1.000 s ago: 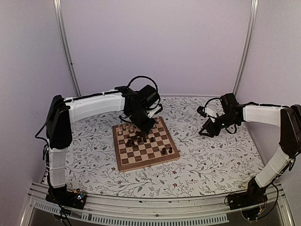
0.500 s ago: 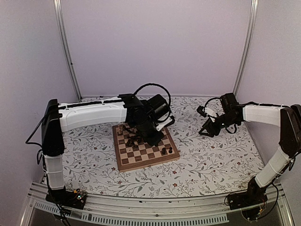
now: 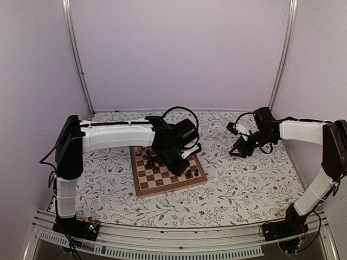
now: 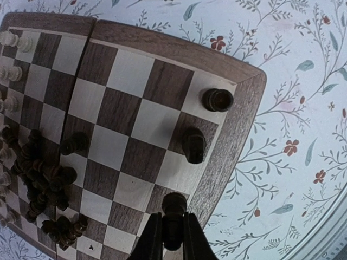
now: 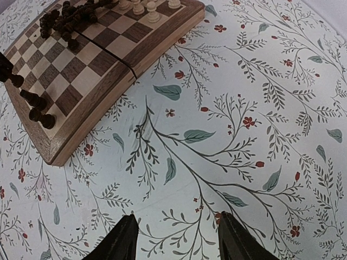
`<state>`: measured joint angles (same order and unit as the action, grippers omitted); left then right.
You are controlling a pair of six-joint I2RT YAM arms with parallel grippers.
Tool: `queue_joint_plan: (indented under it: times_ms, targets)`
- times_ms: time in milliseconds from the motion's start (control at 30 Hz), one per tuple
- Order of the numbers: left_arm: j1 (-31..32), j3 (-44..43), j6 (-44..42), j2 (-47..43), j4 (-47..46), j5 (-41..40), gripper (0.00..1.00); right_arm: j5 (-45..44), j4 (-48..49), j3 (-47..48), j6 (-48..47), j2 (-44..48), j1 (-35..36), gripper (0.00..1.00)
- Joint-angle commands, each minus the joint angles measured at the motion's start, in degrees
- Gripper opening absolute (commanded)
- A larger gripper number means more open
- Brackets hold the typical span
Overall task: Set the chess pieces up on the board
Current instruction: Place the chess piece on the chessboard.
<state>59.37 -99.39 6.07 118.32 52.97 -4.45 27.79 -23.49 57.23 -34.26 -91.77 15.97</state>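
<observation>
1. Left wrist view: a dark piece [image 4: 174,205] sits clamped between the fingers of the left gripper [image 4: 173,227]. It hangs over the square at the board [image 4: 130,70] edge, next in line after two dark pieces [image 4: 193,145] already standing upright in that edge row.
2. I can't tell whether its base is touching the square or is just above it.
3. The rest of the dark set is a tangled heap [image 4: 46,179] near the middle of the board, mostly tipped over. Pale pieces [image 4: 11,39] stand along the opposite edge.
4. Change: a second ago, in the top view, the left gripper [image 3: 179,162] was over the heap. It has since swung across to the edge row beside the two dark pieces [image 3: 192,173]. I read this as pick done, carry done, now at the drop-off.
5. For the task, that makes this the third dark piece about to go into its row. Most of the set is still in the heap, so it's early.
6. The next move needs a straight descent and a clean release. The standing neighbour is close, so a sideways nudge could topple it.
7. The right gripper [image 5: 179,238] has its fingers spread and empty, and it hovers over the floral bench [image 5: 260,108] to the right of the board [image 3: 168,169]. Its pose is unchanged across the last second.
</observation>
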Motion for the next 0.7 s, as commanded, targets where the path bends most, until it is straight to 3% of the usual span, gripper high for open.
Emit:
queue_joint_plan:
  times_ms: [0,667]
  targets:
    - [0.7,0.3,0.6,1.4,-0.8,1.6,0.09,0.7,-1.0,1.6,-0.4,-1.2,0.1,0.53]
    - [0.8,-0.9,0.8,4.5,-1.1,1.7,0.12,0.8,-1.4,1.8,-0.8,-1.9,0.1,0.53]
